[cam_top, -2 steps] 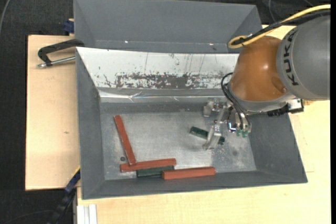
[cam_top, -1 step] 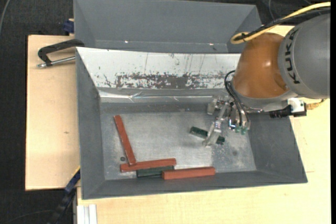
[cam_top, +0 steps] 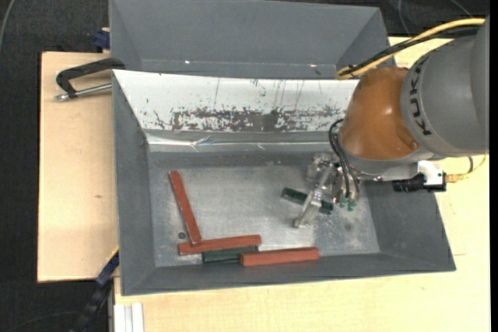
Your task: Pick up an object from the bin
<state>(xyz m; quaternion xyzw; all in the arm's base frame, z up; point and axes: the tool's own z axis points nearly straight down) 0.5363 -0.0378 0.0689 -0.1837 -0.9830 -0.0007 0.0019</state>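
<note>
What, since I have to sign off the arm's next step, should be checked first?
1. The gripper is down inside the bin, right of middle: ok.
2. A small dark green piece lies close, just left of the gripper: ok.
3. Anything held by the gripper: cannot tell.
4. The red-brown bars and dark green bar, at the left and front, lie apart from the gripper: ok.
5. The gripper is apart from the bin's walls: ok.

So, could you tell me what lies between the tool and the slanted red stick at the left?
In the camera view, only a small dark piece close by the tool; the rest of the floor up to the stick is bare.
</note>
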